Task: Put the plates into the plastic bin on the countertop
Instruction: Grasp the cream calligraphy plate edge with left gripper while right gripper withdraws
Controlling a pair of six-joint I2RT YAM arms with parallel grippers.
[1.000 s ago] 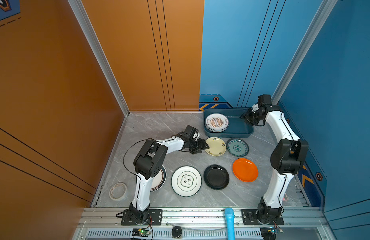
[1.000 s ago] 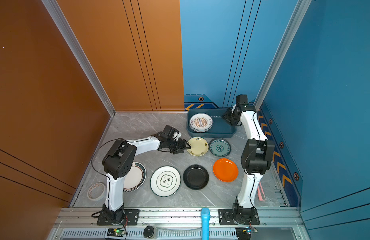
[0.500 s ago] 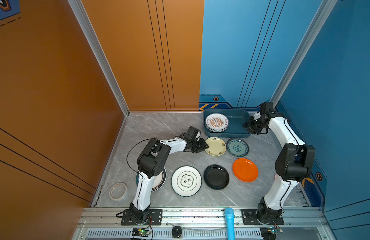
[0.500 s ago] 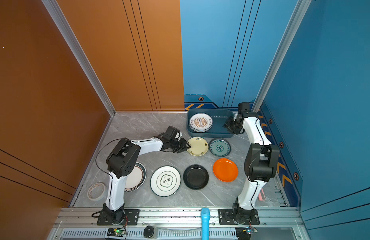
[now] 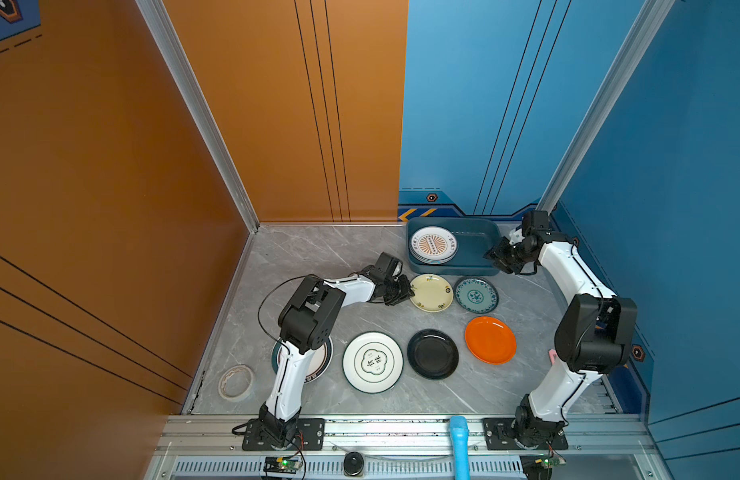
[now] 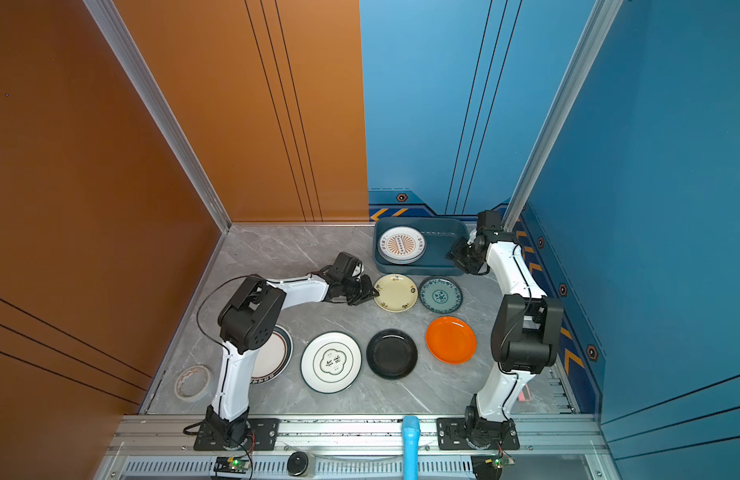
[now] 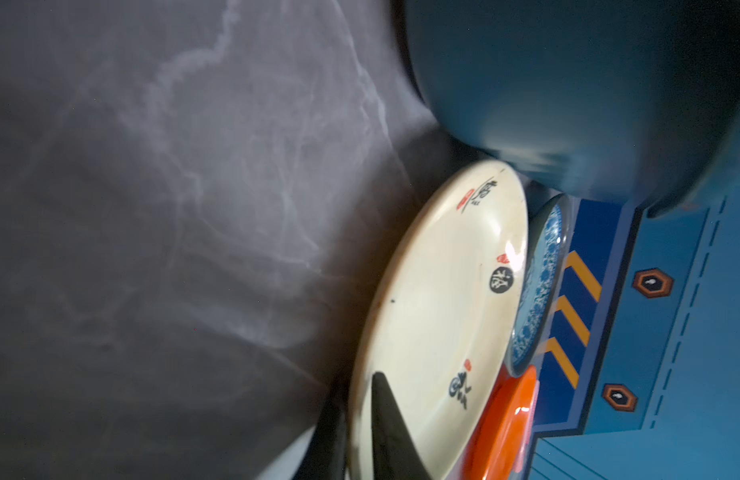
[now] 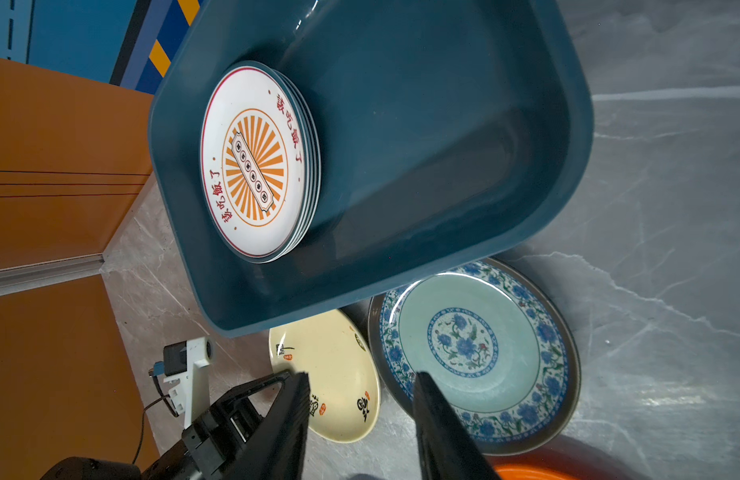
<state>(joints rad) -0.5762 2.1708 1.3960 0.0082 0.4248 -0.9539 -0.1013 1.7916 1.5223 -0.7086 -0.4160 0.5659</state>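
My left gripper [image 5: 405,291] is shut on the near left rim of the cream plate [image 5: 432,293], one finger above the rim and one below in the left wrist view [image 7: 357,386]. Beside it lies the teal-patterned plate [image 5: 476,295]. In front lie an orange plate [image 5: 490,340], a black plate [image 5: 432,354] and a white plate with a green emblem [image 5: 372,362]. A dark-rimmed plate [image 5: 324,357] lies partly under the left arm. The plastic bin [image 5: 476,245] holds a stack topped by the sunburst plate [image 5: 434,244]. My right gripper [image 5: 495,255] hangs open and empty at the bin's right end [image 8: 362,376].
A tape roll [image 5: 236,382] lies at the front left of the grey countertop [image 5: 318,257]. A blue cylinder [image 5: 458,440] sticks up from the aluminium front rail. Orange and blue walls close in the back and sides. A small pink item [image 5: 552,356] lies by the right arm.
My left gripper has closed onto the cream plate's rim. The right gripper has drifted from over the bin's right end toward its front right corner, still open.
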